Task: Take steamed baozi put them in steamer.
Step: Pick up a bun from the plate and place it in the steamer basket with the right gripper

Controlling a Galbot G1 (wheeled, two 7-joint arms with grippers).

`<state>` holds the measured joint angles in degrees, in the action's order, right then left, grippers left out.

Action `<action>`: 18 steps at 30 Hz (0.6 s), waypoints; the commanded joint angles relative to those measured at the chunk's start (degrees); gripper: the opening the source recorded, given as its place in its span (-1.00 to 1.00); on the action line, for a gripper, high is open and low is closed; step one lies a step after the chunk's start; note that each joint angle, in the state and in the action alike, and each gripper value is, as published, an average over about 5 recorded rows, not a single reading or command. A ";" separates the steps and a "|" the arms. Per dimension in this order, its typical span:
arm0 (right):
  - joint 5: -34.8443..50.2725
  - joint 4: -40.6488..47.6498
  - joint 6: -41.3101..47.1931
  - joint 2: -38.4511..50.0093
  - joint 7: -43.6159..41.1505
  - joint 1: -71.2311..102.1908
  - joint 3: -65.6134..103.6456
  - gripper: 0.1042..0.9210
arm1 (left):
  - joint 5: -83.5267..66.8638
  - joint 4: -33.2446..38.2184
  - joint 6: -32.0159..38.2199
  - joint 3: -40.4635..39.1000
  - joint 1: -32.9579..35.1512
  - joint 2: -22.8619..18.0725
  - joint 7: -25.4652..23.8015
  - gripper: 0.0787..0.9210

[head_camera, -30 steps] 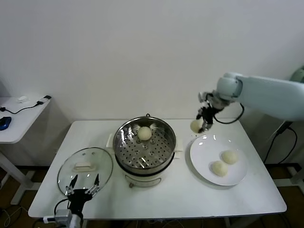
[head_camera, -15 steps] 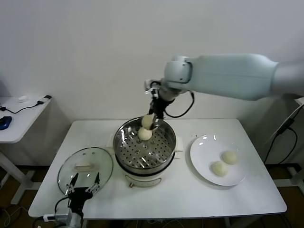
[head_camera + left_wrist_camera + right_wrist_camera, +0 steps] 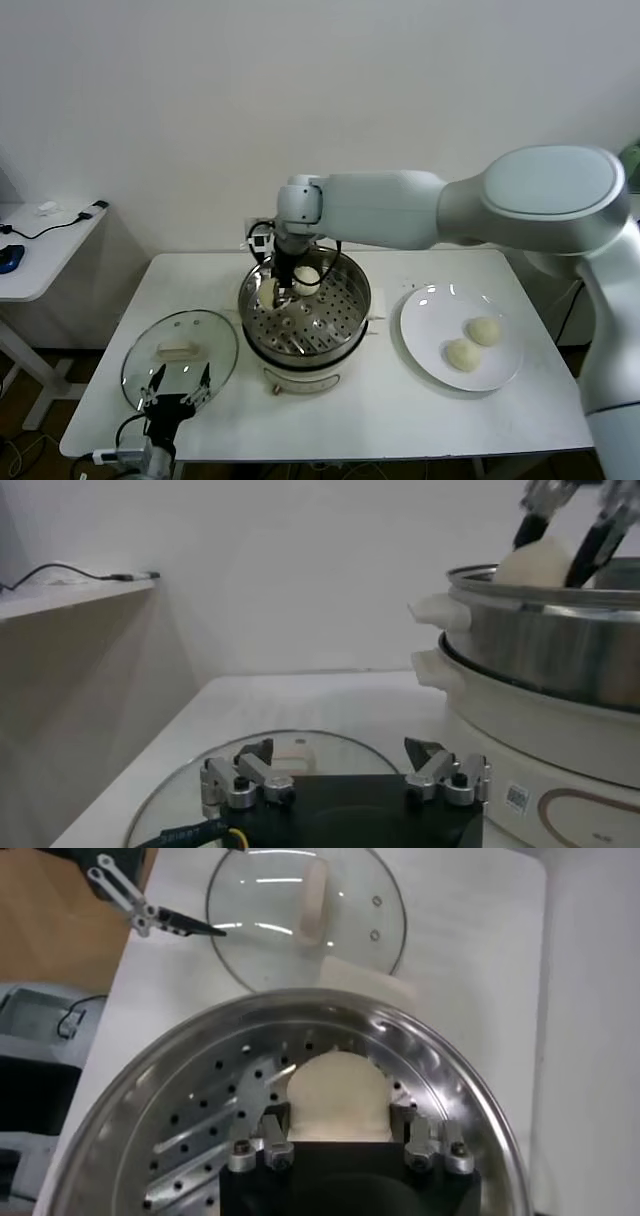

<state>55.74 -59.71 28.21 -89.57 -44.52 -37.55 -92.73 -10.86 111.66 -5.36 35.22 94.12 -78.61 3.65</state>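
Glass lid (image 3: 180,347): lay flat on the white table (image 3: 330,420) at lower left of the head view, its cream handle facing up.
Left tool (image 3: 176,393): sat at the bottom left of the frame, just over the near rim of the lid, fingers spread wide and holding nothing.
Steamer (image 3: 305,310): stood at centre of the frame, just right of the lid, steel bowl on a cream base, perforated tray showing inside.
Right tool (image 3: 272,290): reached down into the left part of the steamer, fingers narrowed around a baozi (image 3: 267,291); the wrist view showed the bun (image 3: 337,1094) clamped between both fingers above the tray.
Second baozi (image 3: 306,279): sat on the tray at the back of the steamer, just right of the held one.
Plate (image 3: 461,336): lay right of the steamer, white, carrying two more baozi (image 3: 472,343) side by side, touching or nearly so.
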 commanded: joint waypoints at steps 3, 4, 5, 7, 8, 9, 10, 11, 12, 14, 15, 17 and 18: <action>-2.40 5.70 0.09 -3.84 0.06 5.05 0.60 0.32 | -0.01 -0.03 -0.02 -0.04 -0.01 0.05 -0.05 0.77; -2.40 5.63 -0.08 -3.76 -0.05 5.01 0.62 0.33 | -0.01 0.00 -0.01 -0.06 -0.01 0.06 -0.06 0.77; -2.43 5.55 -0.32 -3.69 -0.18 4.96 0.63 0.34 | -0.01 0.02 -0.02 -0.07 -0.02 0.06 -0.07 0.77; -2.46 5.10 -0.76 -3.34 -0.57 4.71 0.71 0.43 | -0.01 0.09 -0.03 -0.10 -0.04 0.05 -0.08 0.77; -2.50 4.69 -1.05 -3.00 -0.90 4.40 0.75 0.48 | -0.01 0.14 -0.04 -0.11 -0.03 0.04 -0.09 0.77; -2.56 4.20 -1.38 -2.59 -1.30 3.98 0.74 0.54 | 0.00 0.19 -0.05 -0.13 -0.02 0.02 -0.09 0.77; -2.70 3.54 -1.75 -2.01 -1.78 3.32 0.67 0.62 | 0.00 0.25 -0.06 -0.14 0.01 0.01 -0.09 0.77; -2.97 2.71 -2.14 -1.35 -2.26 2.57 0.58 0.67 | 0.00 0.31 -0.08 -0.16 0.06 0.00 -0.10 0.77; -3.34 1.80 -2.57 -0.56 -2.75 1.62 0.43 0.70 | 0.00 0.38 -0.10 -0.18 0.12 -0.01 -0.11 0.77; -4.10 -0.60 -3.57 1.55 -3.81 -0.81 -0.02 0.75 | 0.01 0.53 -0.15 -0.25 0.22 -0.01 -0.14 0.77; -4.38 -2.10 -4.15 2.87 -4.50 -2.33 -0.32 0.75 | 0.03 0.62 -0.18 -0.28 0.26 -0.01 -0.15 0.77; -4.59 -5.51 -5.77 6.27 -6.26 -5.88 -1.38 0.76 | 0.07 0.83 -0.22 -0.37 0.32 -0.03 -0.20 0.77; -4.64 -7.28 -6.66 8.19 -7.25 -7.88 -2.10 0.76 | 0.09 0.94 -0.24 -0.41 0.34 -0.04 -0.22 0.77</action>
<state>52.43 -59.81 25.13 -88.37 -47.72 -37.91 -93.12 -10.82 112.79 -5.59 34.73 94.44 -78.64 3.41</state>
